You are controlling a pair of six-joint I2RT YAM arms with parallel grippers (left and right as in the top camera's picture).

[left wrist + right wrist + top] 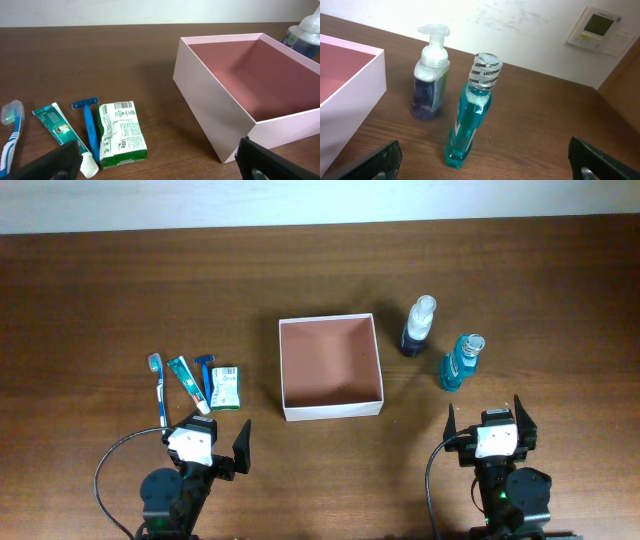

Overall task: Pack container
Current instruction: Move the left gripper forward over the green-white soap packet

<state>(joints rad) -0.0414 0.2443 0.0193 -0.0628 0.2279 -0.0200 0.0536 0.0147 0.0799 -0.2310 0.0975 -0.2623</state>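
Container (330, 360): tabletop (100, 300) centre, open side up.
Left of it, apart: toothbrush (159, 385), toothpaste (188, 384), razor (206, 377), green packet (228, 388).
Right: pump bottle (418, 327), mouthwash (460, 363), upright.
Front edge: left gripper (205, 430), right gripper (487, 417), both wide, holding nothing.

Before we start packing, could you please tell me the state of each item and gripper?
container, open, empty
pump bottle, upright, pump on
mouthwash bottle, upright, capped
toothbrush, lying flat
toothpaste tube, lying flat, capped
razor, lying flat
green packet, lying flat
left gripper, open
right gripper, open
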